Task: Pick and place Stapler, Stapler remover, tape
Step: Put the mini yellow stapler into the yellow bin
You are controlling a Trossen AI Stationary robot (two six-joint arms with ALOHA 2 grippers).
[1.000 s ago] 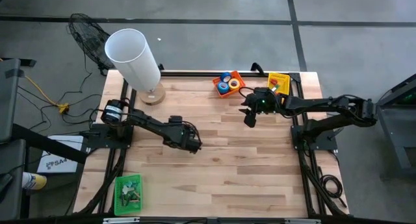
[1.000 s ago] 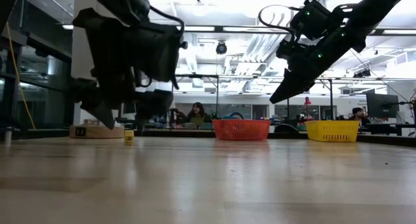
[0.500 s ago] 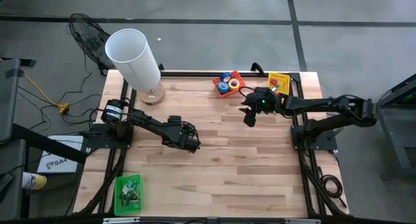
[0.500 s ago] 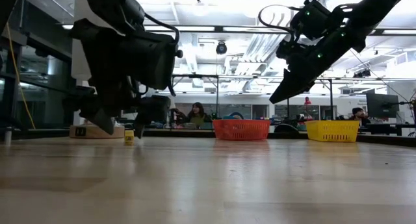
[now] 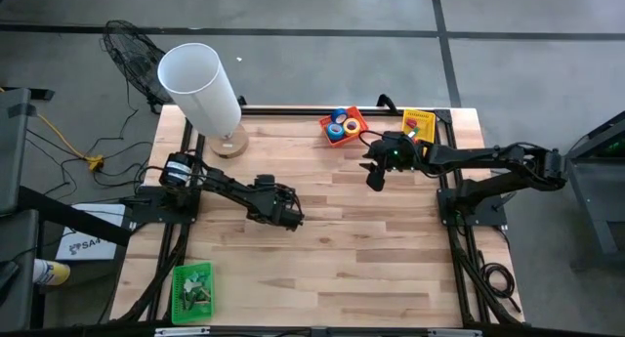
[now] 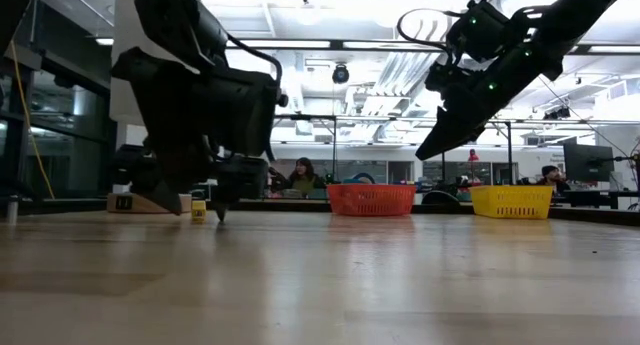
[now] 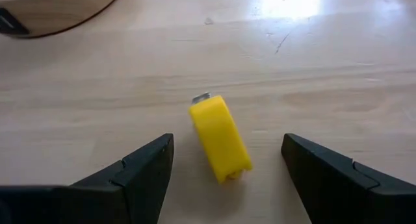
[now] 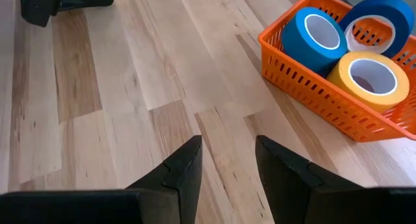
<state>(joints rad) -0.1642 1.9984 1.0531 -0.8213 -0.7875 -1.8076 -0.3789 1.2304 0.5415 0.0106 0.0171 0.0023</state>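
A small yellow stapler (image 7: 220, 138) with a metal tip lies flat on the wooden table (image 5: 371, 239), left of centre. My left gripper (image 7: 227, 146) is open and low over the table. Its two fingers stand on either side of the stapler without touching it, which the low view (image 6: 199, 205) also shows. My right gripper (image 5: 374, 179) hangs open above the far right of the table, with nothing between its fingers (image 8: 227, 152). Blue tape (image 8: 316, 30) and yellow tape (image 8: 368, 74) rolls sit in an orange basket (image 8: 305, 87). I cannot make out the stapler remover.
A yellow basket (image 5: 418, 122) stands at the far right corner beside the orange basket (image 5: 344, 125). A green basket (image 5: 192, 288) sits at the near left. A tall white cylinder (image 5: 200, 83) on a round wooden base (image 5: 229, 144) stands at the far left.
My left gripper has come down toward the table, and its open fingers now stand around the yellow stapler. The stapler has not moved.
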